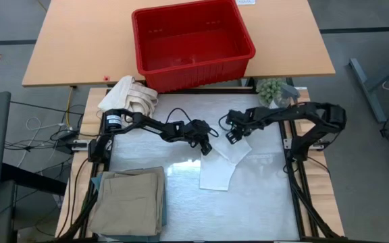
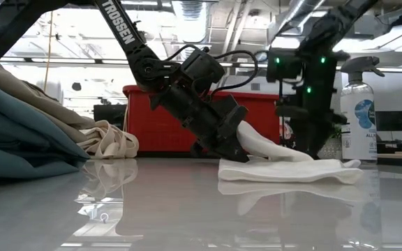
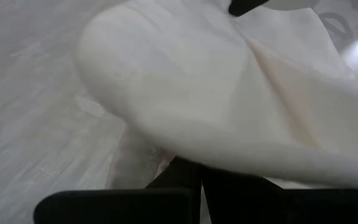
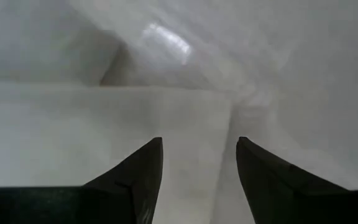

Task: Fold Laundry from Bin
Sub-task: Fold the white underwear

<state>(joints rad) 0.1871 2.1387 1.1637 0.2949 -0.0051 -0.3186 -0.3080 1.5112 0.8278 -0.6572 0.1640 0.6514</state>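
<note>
A small white cloth [image 1: 223,163] lies mid-table, mostly flat, with its far left part raised. My left gripper [image 1: 206,147] is shut on that raised part. My right gripper [image 1: 234,137] hangs open just right of it, fingers pointing down over the cloth's far edge [image 4: 185,118]. The red bin [image 1: 194,73] stands beyond the work mat on the wooden table. Folded tan trousers [image 1: 130,199] rest on a teal garment [image 1: 97,181] at the near left. My left gripper pinches the raised far left part of the white cloth [image 2: 251,137], coming slanting down from the table's left. The cloth bulges over the shut fingers [image 3: 201,186] and slopes down to its flat part [image 2: 292,171] on the table. Whether my right gripper touches the cloth, I cannot tell.
A cream canvas bundle [image 1: 130,96] lies at the mat's far left corner. A spray bottle [image 2: 358,111] and a green object [image 1: 271,88] stand at the far right corner. The shiny mat [image 1: 262,202] shows bare at the near right.
</note>
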